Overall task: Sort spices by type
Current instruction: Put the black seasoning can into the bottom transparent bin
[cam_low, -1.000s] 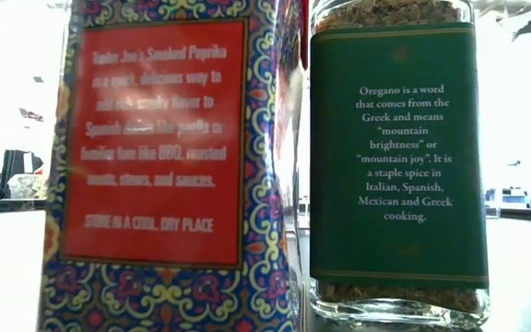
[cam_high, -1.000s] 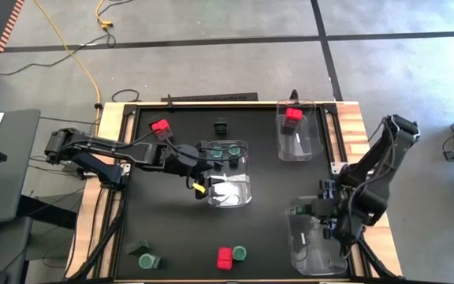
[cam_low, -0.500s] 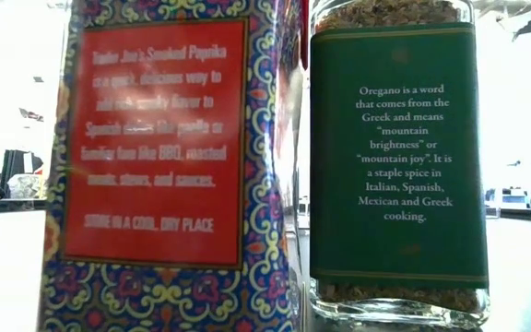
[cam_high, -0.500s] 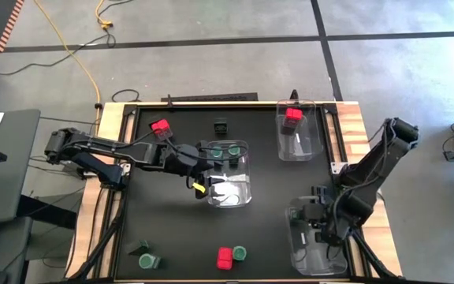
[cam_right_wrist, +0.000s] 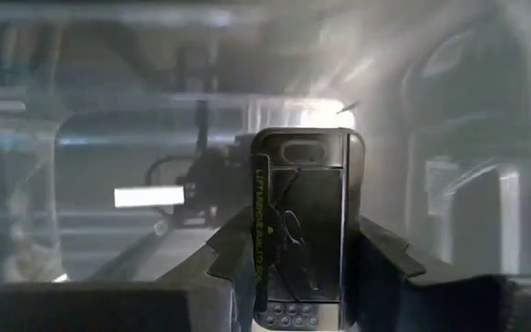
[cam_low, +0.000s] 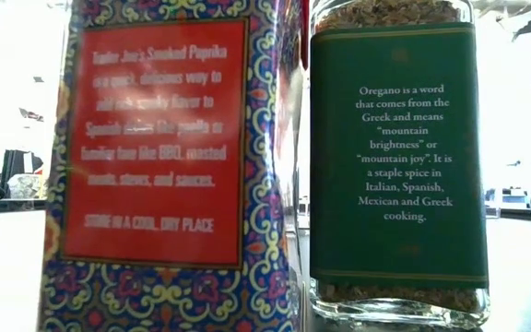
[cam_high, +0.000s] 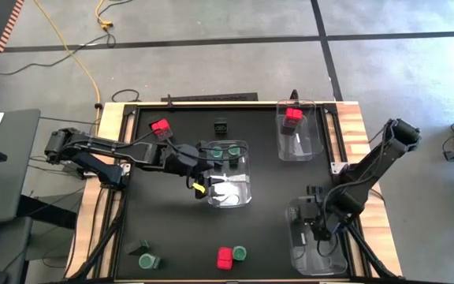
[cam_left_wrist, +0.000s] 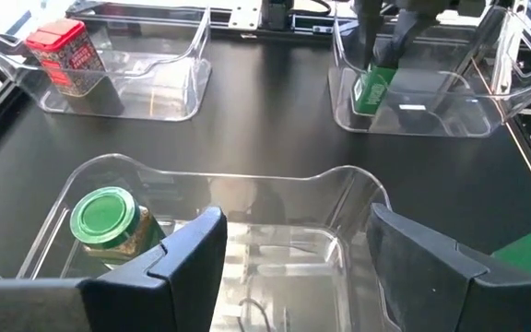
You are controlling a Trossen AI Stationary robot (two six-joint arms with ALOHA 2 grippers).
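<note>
Down inside the clear bin at the table's near right corner, right pincer is clamped on a dark spice container, held upright between its fingers.

Left pincer hovers at the rim of the middle bin, jaws apart, nothing between them. Two green-lidded jars stand in that bin's far end.

Far right bin holds a red paprika tin. Loose on the black table: red tin and small dark jar toward the far edge; near edge, another red tin just beside an oregano jar, plus two green containers at the near left corner.
</note>
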